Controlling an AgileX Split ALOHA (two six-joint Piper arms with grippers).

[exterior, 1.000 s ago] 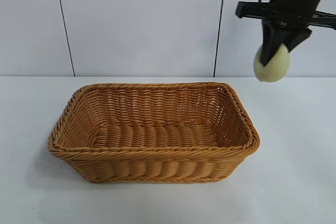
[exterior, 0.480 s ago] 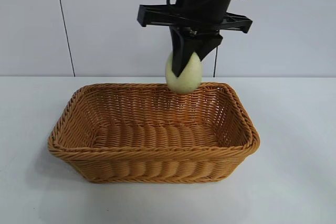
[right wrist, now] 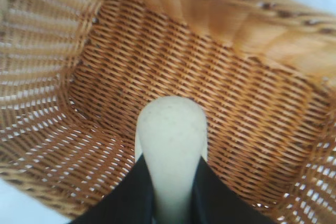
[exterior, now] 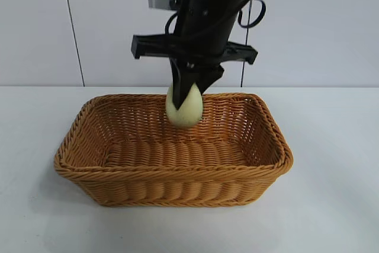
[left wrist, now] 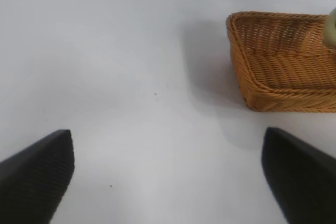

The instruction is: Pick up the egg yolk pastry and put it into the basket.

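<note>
Step in hand: carry-over done, placing begins. Right gripper (exterior: 185, 96) clamped on egg yolk pastry (exterior: 184, 108), pointing down; basket (exterior: 260, 164) interior directly below fingertips. Next: lower slightly, release over basket floor. Left gripper (left wrist: 168, 174) parked aside, jaws wide, empty.

I note the pastry (exterior: 184, 109) is pale yellow-cream, plain and matte, between the black fingers (exterior: 179, 87) of my right gripper (exterior: 188, 90). Directly below the gripper, the basket (exterior: 172, 173) is orange-brown wicker in a tight horizontal weave with a braided rim. The table (exterior: 331, 205) around it is plain white.
</note>
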